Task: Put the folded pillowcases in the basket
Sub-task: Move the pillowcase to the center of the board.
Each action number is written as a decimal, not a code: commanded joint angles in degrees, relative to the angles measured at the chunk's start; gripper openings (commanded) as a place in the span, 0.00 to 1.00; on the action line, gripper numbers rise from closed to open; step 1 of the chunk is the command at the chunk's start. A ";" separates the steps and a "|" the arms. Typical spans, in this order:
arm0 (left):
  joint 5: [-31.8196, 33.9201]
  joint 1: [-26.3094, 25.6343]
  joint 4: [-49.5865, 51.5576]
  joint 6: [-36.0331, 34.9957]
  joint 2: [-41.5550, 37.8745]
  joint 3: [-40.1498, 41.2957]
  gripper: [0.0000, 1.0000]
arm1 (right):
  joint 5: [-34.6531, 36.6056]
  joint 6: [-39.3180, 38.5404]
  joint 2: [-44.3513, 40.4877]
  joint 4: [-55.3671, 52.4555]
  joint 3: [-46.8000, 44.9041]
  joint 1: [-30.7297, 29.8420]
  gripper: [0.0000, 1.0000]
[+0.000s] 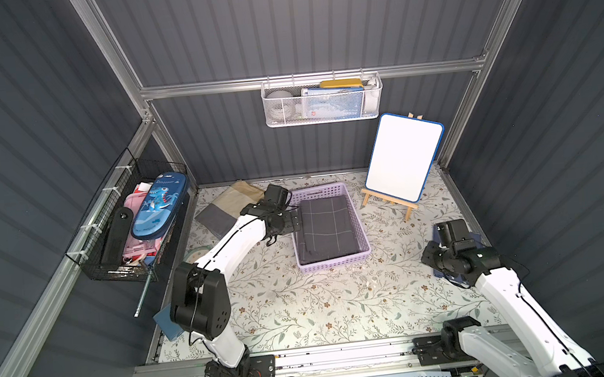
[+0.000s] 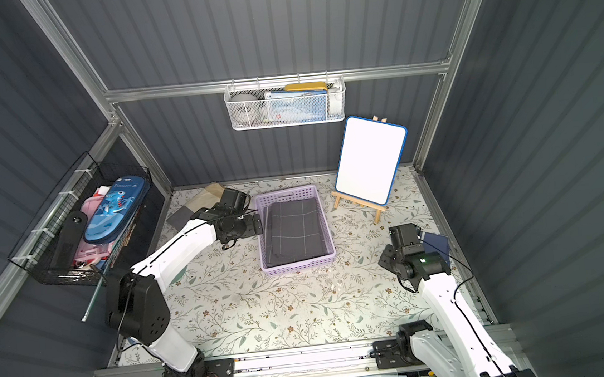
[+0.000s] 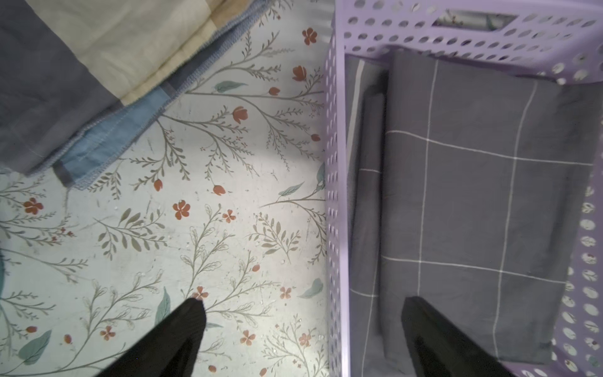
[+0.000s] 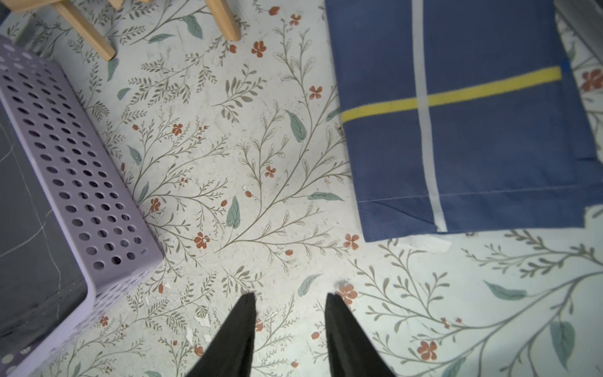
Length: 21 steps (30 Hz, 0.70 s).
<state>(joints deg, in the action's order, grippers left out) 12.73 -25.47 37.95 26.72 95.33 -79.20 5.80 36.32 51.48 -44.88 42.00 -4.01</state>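
The lavender basket (image 1: 333,265) (image 2: 300,267) stands on the floral table, back of centre. The folded pillowcase (image 1: 328,228) (image 2: 295,231) (image 3: 473,196), dark grey with thin white grid lines, lies flat inside it. My left gripper (image 1: 296,218) (image 3: 303,305) hovers wide open over the basket's left wall (image 3: 336,196). One finger is above the table and the other above the pillowcase, and it holds nothing. My right gripper (image 4: 290,295) points down at bare table right of the basket (image 4: 75,182), its fingers apart and empty.
A folded beige and grey cloth (image 1: 231,206) (image 3: 98,65) lies at the back left. A folded blue cloth with a yellow stripe (image 4: 456,114) lies by the right wall. A whiteboard on a wooden easel (image 1: 404,156) stands at the back right. Wire baskets hang on the left wall (image 1: 136,226) and back wall (image 1: 322,101).
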 commanded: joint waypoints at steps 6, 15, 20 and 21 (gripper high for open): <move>-6.78 -0.01 -6.39 0.26 -16.29 6.68 1.00 | 2.74 5.09 8.44 2.34 1.68 10.08 0.41; -18.70 -4.13 -18.09 6.98 -26.36 17.98 0.99 | 0.71 2.65 21.37 5.07 3.25 21.50 0.42; -19.47 -9.57 -21.52 9.23 -24.61 18.22 0.99 | -1.42 2.41 27.86 5.64 3.67 21.72 0.42; -19.88 -10.89 -22.56 9.52 -24.01 18.00 0.99 | -2.27 2.06 29.27 5.28 3.87 21.72 0.42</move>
<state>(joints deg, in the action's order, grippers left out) -4.62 -34.20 19.77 33.89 70.48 -60.97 5.48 39.42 78.24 -39.13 44.73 17.54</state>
